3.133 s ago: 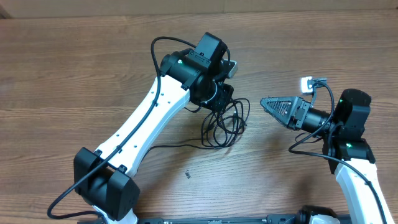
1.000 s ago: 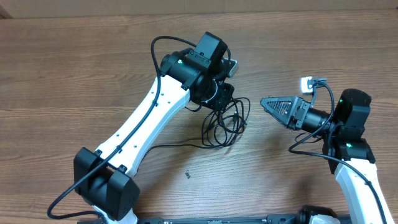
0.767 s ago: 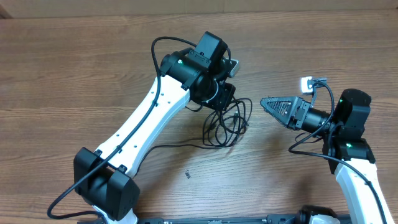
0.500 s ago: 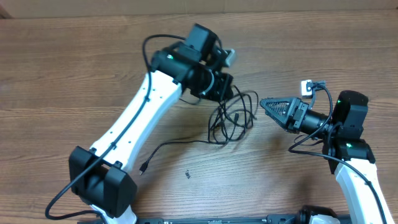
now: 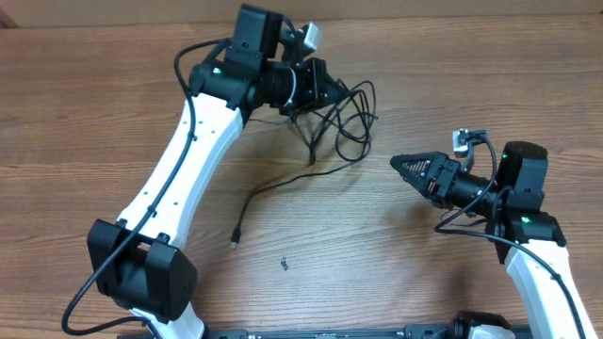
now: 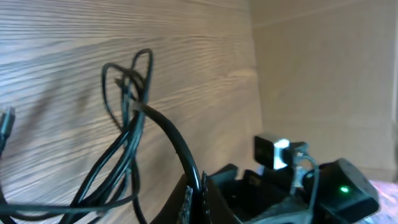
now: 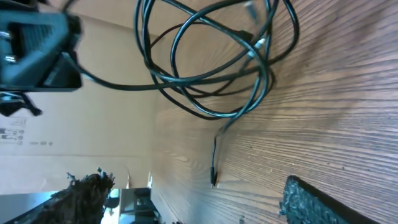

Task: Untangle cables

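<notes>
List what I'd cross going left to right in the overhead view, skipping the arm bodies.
loose plug → speck → left gripper, shut on the cables → right gripper

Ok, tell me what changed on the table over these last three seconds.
The left end effector, shut on the tangled bundle of thin black cables, swung toward the far edge of the brown wooden table, dragging the bundle along; one strand's plug end now lies in view. The right end effector shifted slightly toward the near edge. The small dark speck stayed.
</notes>
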Robot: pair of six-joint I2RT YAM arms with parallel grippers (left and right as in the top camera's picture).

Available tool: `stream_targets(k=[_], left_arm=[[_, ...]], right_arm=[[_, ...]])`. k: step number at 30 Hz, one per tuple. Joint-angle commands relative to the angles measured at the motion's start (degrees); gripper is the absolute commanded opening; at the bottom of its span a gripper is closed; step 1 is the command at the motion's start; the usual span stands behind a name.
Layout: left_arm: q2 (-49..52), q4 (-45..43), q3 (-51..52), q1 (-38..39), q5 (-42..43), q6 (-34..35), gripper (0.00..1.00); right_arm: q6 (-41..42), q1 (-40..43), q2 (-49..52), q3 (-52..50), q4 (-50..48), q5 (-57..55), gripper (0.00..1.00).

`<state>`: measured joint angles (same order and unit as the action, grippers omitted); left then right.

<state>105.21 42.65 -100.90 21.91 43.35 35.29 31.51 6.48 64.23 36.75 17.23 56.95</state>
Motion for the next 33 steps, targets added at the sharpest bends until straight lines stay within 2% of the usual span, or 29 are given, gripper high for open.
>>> stream_targets(k=[1,8,13,15,17,20,28,33], left_arm=[[-1.51,-1.97,-2.01,2.16,5.42,2.27,0.04],[-1.51,-3.32,-2.01,2.25,7.93,3.69,0.04],[-1.51,-3.76,-2.01,2.56,7.98,4.92,0.04],[-1.51,-4.2,-2.01,2.54,7.96,6.03,0.04],[-1.51,-5.03,-2.01,2.54,7.96,6.56,0.04],[-1.51,-5.9,-2.01,2.49,8.24,9.25,0.04],[-1.51,-13.31,-2.01,2.54,11.98,18.75,0.04],[-1.51,-14.67,-2.01,3.21,11.96,20.28,0.04]], right_arm=[[-0.5,-0.79,-0.66,0.33,-0.07,-3.98,0.86],[-0.42,-0.79,-0.55,0.33,-0.11,-8.96,0.83],[-0.31,-0.79,-0.55,0.33,-0.17,-10.58,0.77],[-0.37,-0.79,-0.5,0.33,-0.07,-12.26,0.72],[-0.55,-0.79,-0.46,0.33,0.04,-12.39,0.57],[-0.55,-0.79,-0.46,0.33,0.07,-13.2,0.47],[-0.52,-0.79,1.97,0.33,0.04,-14.19,0.46],[-0.52,-0.79,3.96,0.33,-1.36,-12.02,0.41]])
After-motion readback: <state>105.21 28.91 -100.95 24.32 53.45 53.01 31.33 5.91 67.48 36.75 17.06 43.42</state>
